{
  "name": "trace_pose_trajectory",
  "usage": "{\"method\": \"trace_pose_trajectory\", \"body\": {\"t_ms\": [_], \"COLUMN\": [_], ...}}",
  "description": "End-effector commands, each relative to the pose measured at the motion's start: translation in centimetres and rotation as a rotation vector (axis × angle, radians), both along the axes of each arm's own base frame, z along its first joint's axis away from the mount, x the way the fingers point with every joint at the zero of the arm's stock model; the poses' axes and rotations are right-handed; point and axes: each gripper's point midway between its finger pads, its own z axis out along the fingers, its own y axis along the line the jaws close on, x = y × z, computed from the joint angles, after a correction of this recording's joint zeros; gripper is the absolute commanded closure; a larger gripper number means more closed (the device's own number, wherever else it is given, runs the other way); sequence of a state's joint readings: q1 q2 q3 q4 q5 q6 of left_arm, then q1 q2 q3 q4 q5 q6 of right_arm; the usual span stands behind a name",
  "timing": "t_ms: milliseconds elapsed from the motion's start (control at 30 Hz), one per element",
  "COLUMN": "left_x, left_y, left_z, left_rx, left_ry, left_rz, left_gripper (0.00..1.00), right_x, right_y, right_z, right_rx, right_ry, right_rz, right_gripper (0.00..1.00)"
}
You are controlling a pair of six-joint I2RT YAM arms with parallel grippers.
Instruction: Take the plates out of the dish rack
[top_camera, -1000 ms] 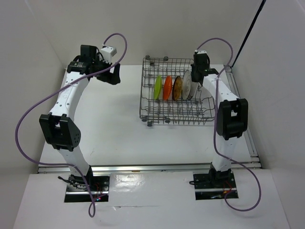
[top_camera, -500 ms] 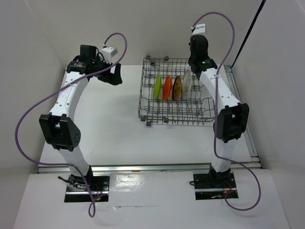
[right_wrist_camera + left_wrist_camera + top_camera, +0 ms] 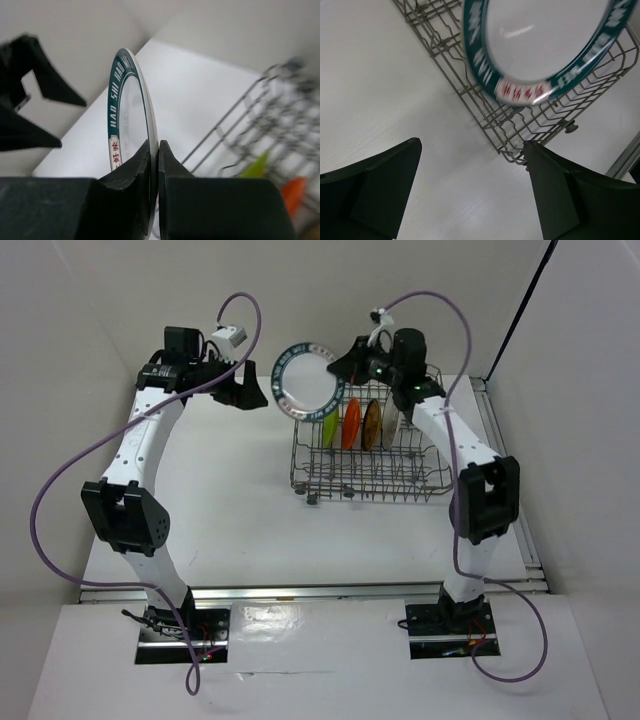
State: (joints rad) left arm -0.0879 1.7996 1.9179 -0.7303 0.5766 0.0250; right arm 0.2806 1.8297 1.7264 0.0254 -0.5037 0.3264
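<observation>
White walls (image 3: pixel 80 300) are enclosing the table (image 3: pixel 240 505); right gripper (image 3: pixel 154 150) is pinching a plate (image 3: pixel 305 378), left gripper (image 3: pixel 472 144) hanging spread at its nine o'clock.

We log a flat white matte tabletop (image 3: pixel 250 530); the left wrist view shows a faint fine grain on it (image 3: pixel 395 75). It is closed in on three sides by a plain white back wall (image 3: pixel 300 290), a white left side wall (image 3: pixel 50 390) and a white right side wall (image 3: pixel 590 440). A silver metal rail (image 3: pixel 300 591) runs along the tabletop's near edge. A second silver metal rail (image 3: pixel 522 510) runs along its right edge. A thin black line (image 3: pixel 524 305) slants down the right wall toward the far right corner; we cannot tell if it is a cable or a strip. A glossy white front panel (image 3: pixel 320 660) lies nearer than the near rail and carries soft reflections. The right wrist view shows tabletop and back wall only blurred.
</observation>
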Motion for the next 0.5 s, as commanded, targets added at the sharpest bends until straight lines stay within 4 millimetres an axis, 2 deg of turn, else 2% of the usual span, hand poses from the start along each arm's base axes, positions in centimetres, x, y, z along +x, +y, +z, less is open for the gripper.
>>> {"method": "trace_pose_trajectory", "body": {"t_ms": [0, 33, 67, 133, 200, 233, 367, 467], "left_x": [0.2, 0.3, 0.1, 0.2, 0.2, 0.1, -0.3, -0.8], "left_y": [-1.1, -1.2, -1.2, -0.5, 0.3, 0.3, 0.6, 0.6], "left_z": [0.5, 0.2, -0.3, -2.2, -3.8, -4.3, -5.4, -5.5], "left_rx": [-0.079, -0.087, -0.092, -0.078, -0.061, -0.060, -0.061, -0.080], "left_ry": [-0.003, 0.006, 0.027, 0.063, 0.094, 0.106, 0.132, 0.144], "left_rz": [-0.051, -0.045, -0.039, -0.011, 0.018, 0.018, 0.013, 0.001], "left_gripper": [0.00, 0.00, 0.01, 0.03, 0.06, 0.07, 0.13, 0.22], "right_x": [-4.3, -4.5, -5.2, -5.7, -6.2, -6.1, -6.9, -6.9], "right_y": [6.2, 6.5, 7.3, 8.0, 8.6, 8.6, 9.1, 9.1], "right_z": [-1.0, -1.7, -1.5, -2.7, -2.3, -3.5, -4.4, -4.6], "right_rx": [0.154, 0.171, 0.181, 0.204, 0.212, 0.215, 0.208, 0.208], "right_ry": [0.071, 0.101, 0.082, 0.124, 0.097, 0.132, 0.156, 0.154], "right_rz": [0.391, 0.413, 0.465, 0.501, 0.525, 0.522, 0.562, 0.562], "right_gripper": [1.00, 1.00, 1.00, 1.00, 1.00, 1.00, 1.00, 1.00]}}
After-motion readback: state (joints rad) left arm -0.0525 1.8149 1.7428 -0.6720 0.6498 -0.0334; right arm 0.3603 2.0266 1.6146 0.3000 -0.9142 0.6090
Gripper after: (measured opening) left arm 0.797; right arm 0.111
